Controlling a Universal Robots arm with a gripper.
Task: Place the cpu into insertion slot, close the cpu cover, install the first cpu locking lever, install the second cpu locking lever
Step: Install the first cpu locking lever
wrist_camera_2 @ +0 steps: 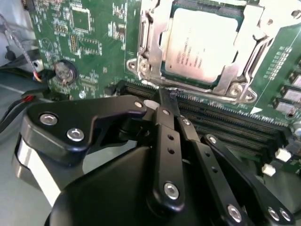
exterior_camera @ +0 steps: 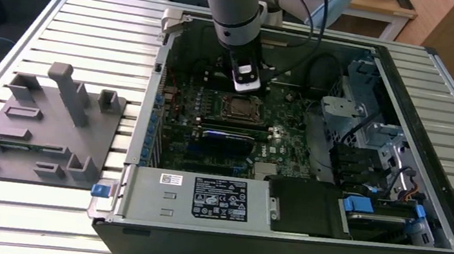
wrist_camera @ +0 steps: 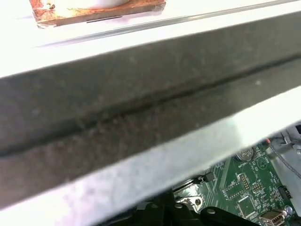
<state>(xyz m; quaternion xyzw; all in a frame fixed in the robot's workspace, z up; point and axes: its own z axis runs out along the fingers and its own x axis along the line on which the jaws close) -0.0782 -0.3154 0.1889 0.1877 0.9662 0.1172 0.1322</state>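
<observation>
The cpu (wrist_camera_2: pixel 202 42), a flat silver-grey square, lies in the insertion slot (exterior_camera: pixel 242 108) on the green board. The cpu cover (wrist_camera_2: pixel 153 42), a silvery frame, lies flat around the cpu's edges. My gripper (wrist_camera_2: pixel 163 95) hangs just beside the slot, on the side of the long black memory slots. Its black fingers (wrist_camera_2: pixel 165 122) meet at the tips, and I cannot tell whether anything is pinched between them. In the exterior view the gripper (exterior_camera: pixel 246 90) reaches down into the open computer case, just behind the slot. I can make out a locking lever.
Long black memory slots (wrist_camera_2: pixel 225 122) run beside the socket. A coin battery (wrist_camera_2: pixel 63 70) and cables sit near the board's edge. The case holds a power supply (exterior_camera: pixel 201 195) and a drive cage (exterior_camera: pixel 358 117). A grey fixture (exterior_camera: pixel 45 124) stands on the slatted table.
</observation>
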